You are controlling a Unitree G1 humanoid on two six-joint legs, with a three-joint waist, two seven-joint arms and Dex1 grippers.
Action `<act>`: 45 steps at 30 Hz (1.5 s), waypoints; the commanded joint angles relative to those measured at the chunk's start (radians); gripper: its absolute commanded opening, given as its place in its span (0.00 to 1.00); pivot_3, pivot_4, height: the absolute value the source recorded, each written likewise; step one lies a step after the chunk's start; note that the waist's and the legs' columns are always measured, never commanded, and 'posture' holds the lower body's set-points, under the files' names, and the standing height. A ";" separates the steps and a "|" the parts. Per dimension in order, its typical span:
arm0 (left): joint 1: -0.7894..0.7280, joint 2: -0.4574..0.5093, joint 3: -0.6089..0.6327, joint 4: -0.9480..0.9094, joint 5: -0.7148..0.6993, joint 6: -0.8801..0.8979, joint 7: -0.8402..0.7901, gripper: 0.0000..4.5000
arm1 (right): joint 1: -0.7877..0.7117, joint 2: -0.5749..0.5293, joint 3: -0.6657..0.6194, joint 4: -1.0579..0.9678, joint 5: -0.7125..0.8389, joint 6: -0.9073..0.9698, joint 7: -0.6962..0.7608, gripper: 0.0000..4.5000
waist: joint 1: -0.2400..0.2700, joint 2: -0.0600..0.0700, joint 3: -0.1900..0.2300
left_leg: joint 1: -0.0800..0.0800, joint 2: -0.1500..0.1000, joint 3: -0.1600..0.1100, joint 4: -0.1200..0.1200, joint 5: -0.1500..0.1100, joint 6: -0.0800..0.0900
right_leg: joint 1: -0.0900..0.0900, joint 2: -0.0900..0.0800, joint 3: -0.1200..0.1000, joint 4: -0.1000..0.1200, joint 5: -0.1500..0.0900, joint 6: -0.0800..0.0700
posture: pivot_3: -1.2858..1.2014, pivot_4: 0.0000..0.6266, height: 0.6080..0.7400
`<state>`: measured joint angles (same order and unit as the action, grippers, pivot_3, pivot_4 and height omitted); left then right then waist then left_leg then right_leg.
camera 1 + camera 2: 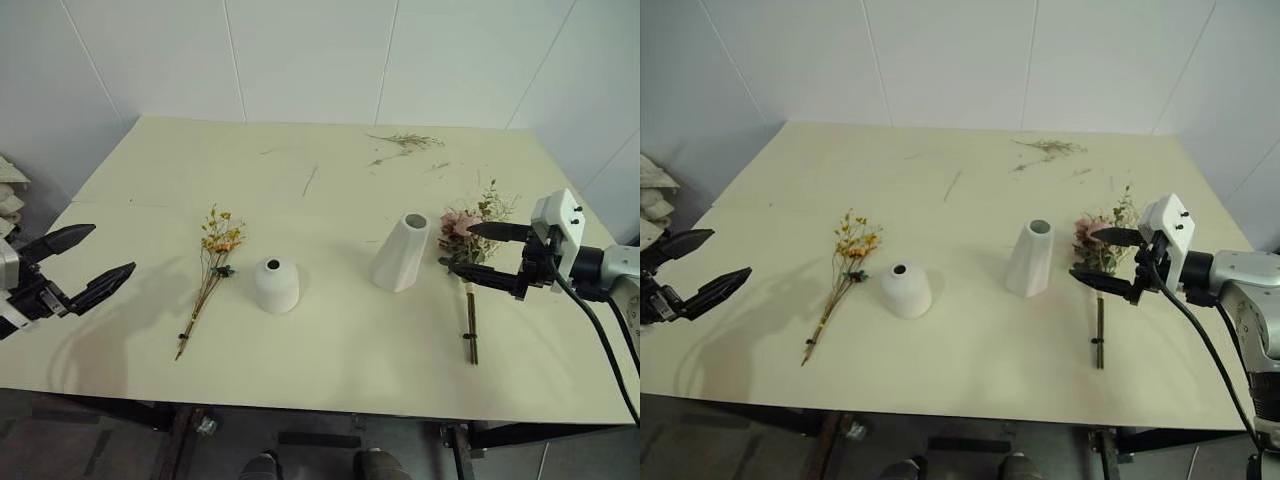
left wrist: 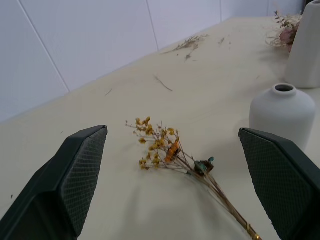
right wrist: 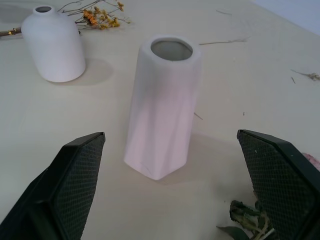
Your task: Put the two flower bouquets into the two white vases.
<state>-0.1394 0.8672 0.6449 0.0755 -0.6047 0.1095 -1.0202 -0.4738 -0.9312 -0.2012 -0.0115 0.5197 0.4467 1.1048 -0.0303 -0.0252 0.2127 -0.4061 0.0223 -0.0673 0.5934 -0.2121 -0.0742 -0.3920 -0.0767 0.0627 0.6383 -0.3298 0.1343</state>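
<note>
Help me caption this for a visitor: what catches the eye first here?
Two white vases stand mid-table: a short rounded vase and a tall tapered vase to its right. The yellow-orange sprig lies left of the short one; the pink rose bouquet lies right of the tall one, by the open right gripper.

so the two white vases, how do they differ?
The tall vase is a tapered cone with a wide open mouth; the short vase is a rounded dome with a small dark hole. The tall vase stands beside the pink rose bouquet, the short vase beside the yellow sprig. Both are matte white, upright and empty.
</note>
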 commanded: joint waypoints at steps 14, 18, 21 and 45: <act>-0.137 0.017 -0.088 0.080 -0.008 -0.002 -0.070 1.00 | -0.001 0.063 -0.050 -0.104 0.058 0.004 -0.077 0.99 | 0.000 0.000 0.000 | 0.000 0.001 0.000 0.001 0.000 0.000 | 0.000 0.001 0.000 0.002 0.000 0.000 | 0.52 0.24 1.00; -0.184 0.018 -0.113 0.108 -0.007 -0.003 -0.093 1.00 | 0.049 0.077 -0.075 -0.171 0.083 0.030 -0.113 0.99 | 0.001 0.000 0.000 | 0.000 0.001 0.000 0.002 0.000 0.000 | 0.000 0.001 0.000 0.003 0.000 0.000 | 0.52 0.24 1.00; -0.199 0.008 -0.113 0.108 -0.024 -0.002 -0.117 1.00 | 0.086 0.061 -0.098 -0.183 0.078 0.043 -0.126 0.99 | 0.001 0.000 0.000 | 0.000 0.001 0.000 0.002 0.000 0.000 | 0.000 0.001 0.000 0.003 0.000 0.000 | 0.52 0.24 1.00; -0.285 -0.005 -0.175 0.094 -0.181 0.171 -0.375 1.00 | 0.122 -0.064 -0.102 -0.263 0.062 0.599 -0.440 0.99 | -0.002 0.000 0.000 | 0.001 0.003 0.000 0.003 0.000 0.000 | -0.001 0.004 0.001 0.005 0.001 -0.001 | 0.52 0.24 1.00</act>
<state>-0.4099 0.8484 0.4570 0.1732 -0.7585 0.2737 -1.3758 -0.3300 -0.9819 -0.2972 -0.2361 0.5858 1.0006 0.7047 -0.0328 -0.0252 0.2127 -0.4054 0.0252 -0.0672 0.5967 -0.2120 -0.0744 -0.3927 -0.0729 0.0635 0.6433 -0.3293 0.1327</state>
